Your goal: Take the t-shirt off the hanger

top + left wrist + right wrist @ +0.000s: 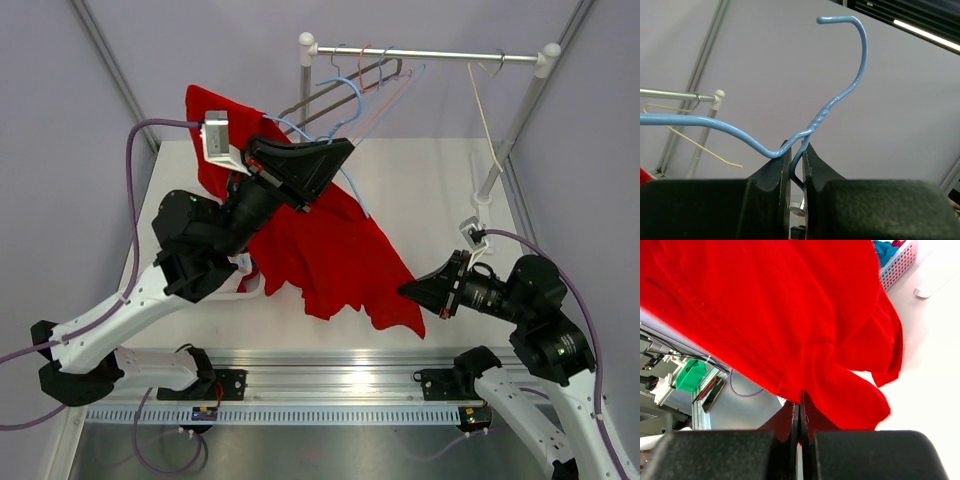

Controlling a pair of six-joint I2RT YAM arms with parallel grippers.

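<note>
Left hand is clamping tight on the blue hanger at its twisted neck. Right hand is pinching the red t-shirt at its hem, the cloth draping over the counter between them.

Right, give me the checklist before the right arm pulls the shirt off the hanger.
1. Left gripper shut on the blue hanger at its neck: ok.
2. The hook free of the rail: ok, it stands in open air in the left wrist view.
3. Right gripper shut on the lower edge of the red shirt: ok.
4. How much of the shirt is draped over the hanger: cannot tell, the left arm hides it.
5. Shirt apart from the other hangers on the rail: ok, as far as the top view shows.
</note>
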